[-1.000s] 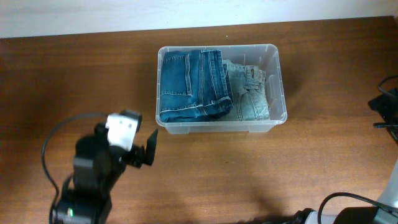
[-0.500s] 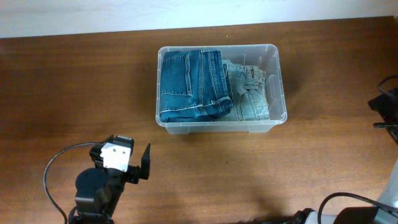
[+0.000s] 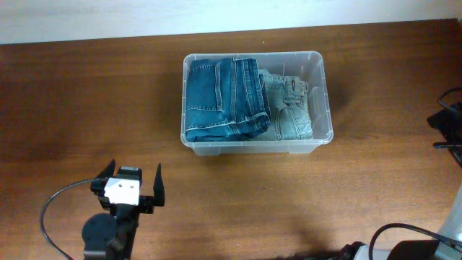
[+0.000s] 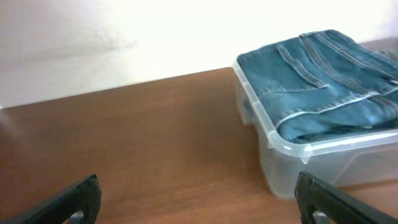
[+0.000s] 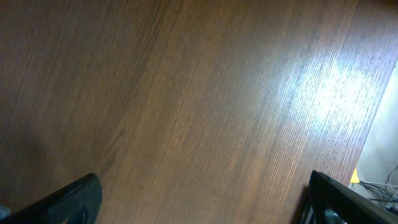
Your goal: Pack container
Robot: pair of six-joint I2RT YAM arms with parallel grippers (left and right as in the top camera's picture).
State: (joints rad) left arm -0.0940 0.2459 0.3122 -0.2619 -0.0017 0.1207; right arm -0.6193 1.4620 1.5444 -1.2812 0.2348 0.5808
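The clear plastic container [image 3: 326, 108] stands at the middle back of the wooden table. Folded dark blue jeans [image 3: 224, 97] fill its left side and lighter folded jeans [image 3: 290, 110] lie in its right side. My left gripper [image 3: 131, 179] is open and empty, raised well over the table, well to the front left of the container. In the left wrist view the container's rim [image 4: 280, 144] and the dark jeans [image 4: 323, 81] show ahead to the right of my left gripper [image 4: 199, 196]. My right gripper [image 5: 202, 196] is open and empty over bare wood; it shows at the far right edge of the overhead view.
Black cables and arm parts [image 3: 449, 119] sit at the right edge of the table. A white base with a cable [image 3: 404, 242] is at the front right. A pale wall [image 4: 124, 37] runs behind the table.
My left arm has drawn back toward the front left, away from the container, and its gripper has stayed open and empty. The container and jeans have not moved.
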